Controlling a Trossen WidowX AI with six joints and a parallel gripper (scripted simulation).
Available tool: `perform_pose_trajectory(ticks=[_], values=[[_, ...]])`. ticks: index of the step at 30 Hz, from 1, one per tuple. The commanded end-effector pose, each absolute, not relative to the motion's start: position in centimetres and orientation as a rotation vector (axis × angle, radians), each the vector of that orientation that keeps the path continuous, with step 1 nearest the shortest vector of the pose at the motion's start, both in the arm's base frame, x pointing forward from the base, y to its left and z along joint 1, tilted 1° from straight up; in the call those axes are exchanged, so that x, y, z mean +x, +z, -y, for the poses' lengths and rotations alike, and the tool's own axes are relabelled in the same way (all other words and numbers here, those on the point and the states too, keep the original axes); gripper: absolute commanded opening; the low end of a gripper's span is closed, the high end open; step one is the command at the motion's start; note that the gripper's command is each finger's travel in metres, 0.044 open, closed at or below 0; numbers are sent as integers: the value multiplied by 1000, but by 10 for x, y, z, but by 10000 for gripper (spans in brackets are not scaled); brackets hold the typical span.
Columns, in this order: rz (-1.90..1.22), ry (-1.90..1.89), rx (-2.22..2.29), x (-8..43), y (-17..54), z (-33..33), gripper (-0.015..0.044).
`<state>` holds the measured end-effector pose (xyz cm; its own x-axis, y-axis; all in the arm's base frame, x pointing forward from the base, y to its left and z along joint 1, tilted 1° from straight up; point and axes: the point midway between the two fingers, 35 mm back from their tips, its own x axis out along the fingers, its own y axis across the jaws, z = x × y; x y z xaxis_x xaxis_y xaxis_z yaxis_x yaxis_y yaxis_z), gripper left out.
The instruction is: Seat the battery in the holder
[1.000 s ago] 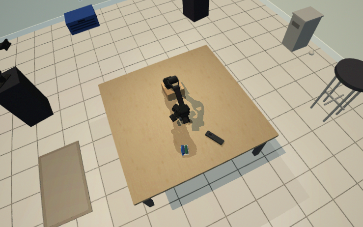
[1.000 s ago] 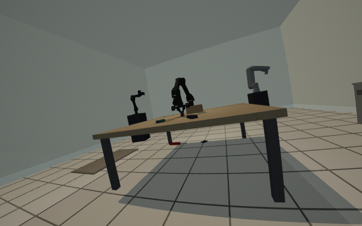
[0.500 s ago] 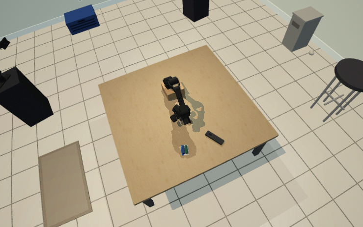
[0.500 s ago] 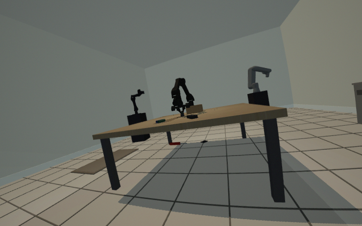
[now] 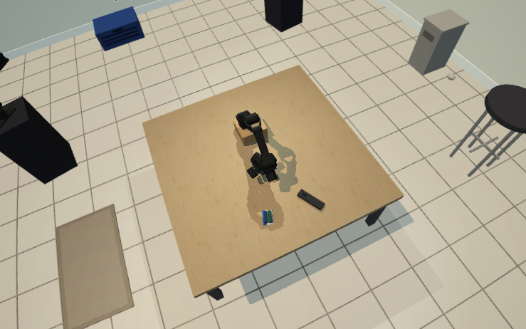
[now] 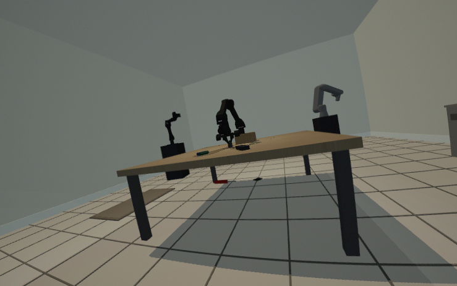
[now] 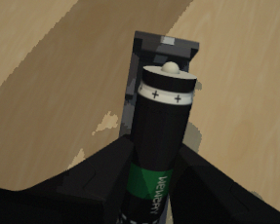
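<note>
My gripper [image 7: 151, 148] [image 6: 230, 145] is shut on the battery [image 7: 162, 127], a black cylinder with a green band, a white ring with plus marks and a pale terminal knob. In the wrist view the terminal end points toward the top of the frame. The dark grey holder [image 7: 130, 109] lies on the table under and behind the battery. Its far end wall with the lip shows beyond the terminal. The battery overlaps the holder's right side and is turned slightly against it. Its height over the holder is hard to tell. The flat end and the spring are hidden.
A black remote-like object [image 5: 310, 199] [image 6: 242, 147] lies on the wooden table [image 5: 207, 171]. A small blue and green item [image 5: 267, 217] [image 6: 202, 153] lies nearer the table's front edge. A wooden block [image 5: 248, 137] [image 6: 245, 137] is at the arm's base.
</note>
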<state>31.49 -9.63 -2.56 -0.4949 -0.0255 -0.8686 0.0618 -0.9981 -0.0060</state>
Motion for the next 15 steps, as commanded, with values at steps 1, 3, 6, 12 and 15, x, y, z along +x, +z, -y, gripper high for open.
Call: perform_pose_trajectory(ticks=[1, 3, 6, 12, 15], values=[[-53, -2667, 1568, 321, -26, 96, 60], [-54, -2667, 1568, 322, -26, 96, 60], [-54, -2665, 1572, 322, -27, 96, 60], [-57, -2646, 1610, 321, -28, 96, 60], [-58, -2636, 1629, 321, -28, 96, 60]])
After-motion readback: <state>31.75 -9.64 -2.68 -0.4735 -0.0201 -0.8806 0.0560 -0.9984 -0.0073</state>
